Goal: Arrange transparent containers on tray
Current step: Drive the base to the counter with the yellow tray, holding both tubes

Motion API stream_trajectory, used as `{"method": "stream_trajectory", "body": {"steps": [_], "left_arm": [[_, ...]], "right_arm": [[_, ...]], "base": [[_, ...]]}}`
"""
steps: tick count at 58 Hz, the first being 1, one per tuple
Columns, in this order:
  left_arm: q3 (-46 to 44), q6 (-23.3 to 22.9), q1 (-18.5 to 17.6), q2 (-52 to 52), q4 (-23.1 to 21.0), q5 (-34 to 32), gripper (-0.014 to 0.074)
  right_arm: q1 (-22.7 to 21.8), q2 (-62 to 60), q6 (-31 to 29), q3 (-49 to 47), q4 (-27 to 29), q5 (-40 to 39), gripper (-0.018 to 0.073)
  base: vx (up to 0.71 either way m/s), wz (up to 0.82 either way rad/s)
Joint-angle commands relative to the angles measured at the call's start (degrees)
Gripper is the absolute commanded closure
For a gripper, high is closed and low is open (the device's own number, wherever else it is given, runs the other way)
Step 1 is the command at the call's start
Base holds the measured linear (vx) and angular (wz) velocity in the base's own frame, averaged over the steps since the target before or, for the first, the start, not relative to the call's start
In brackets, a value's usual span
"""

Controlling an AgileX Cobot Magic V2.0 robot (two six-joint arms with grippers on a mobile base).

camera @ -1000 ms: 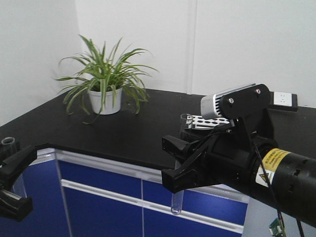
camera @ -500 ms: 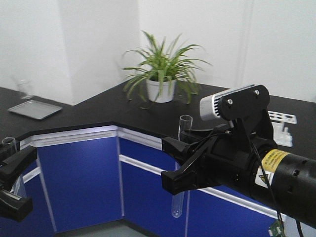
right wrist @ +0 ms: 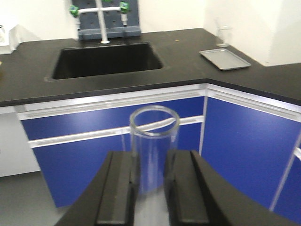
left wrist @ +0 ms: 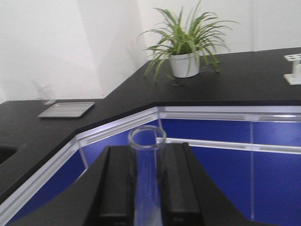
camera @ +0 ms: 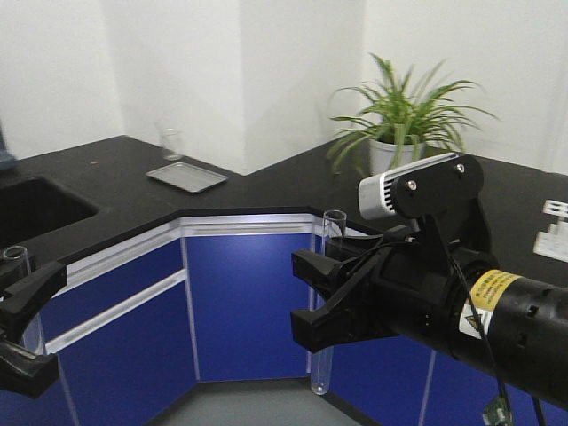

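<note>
The left claw (left wrist: 146,188) squeezes one upright test tube (left wrist: 146,162) between its fingers. The right claw (right wrist: 150,188) squeezes the other tube (right wrist: 153,141).

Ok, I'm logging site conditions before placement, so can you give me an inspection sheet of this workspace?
Surface: black counter with a sink.
Job's things: left tube and right tube, upright, held; yellow tray nothing seen.
Clutter: grey tray, beaker beside it, plant, white rack.
Grippers: left gripper and right gripper, fingers shut on a tube each.
Cables: black cable on the right arm.
Surroundings: blue cabinets, white walls, tap behind sink.
</note>
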Motion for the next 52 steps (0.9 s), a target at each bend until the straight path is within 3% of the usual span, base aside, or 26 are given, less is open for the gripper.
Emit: {"method": "stream_trajectory", "body": {"steps": [1, 52], "left_arm": [[-2.2, -0.2, -0.1, -0.6, -0.5, -5.0, 0.0603], [-2.2, -0.2, -0.1, -0.6, -0.5, -5.0, 0.0603]], "right_arm": [[-0.3, -1.7, -0.5, -2.2, -0.3, -4.7, 0.0568], [-0.2, -1.7, -0.5, -2.2, -0.3, -4.8, 0.0568]], "base": [[-0.05, 0.4], [0.1, 0.63]]}}
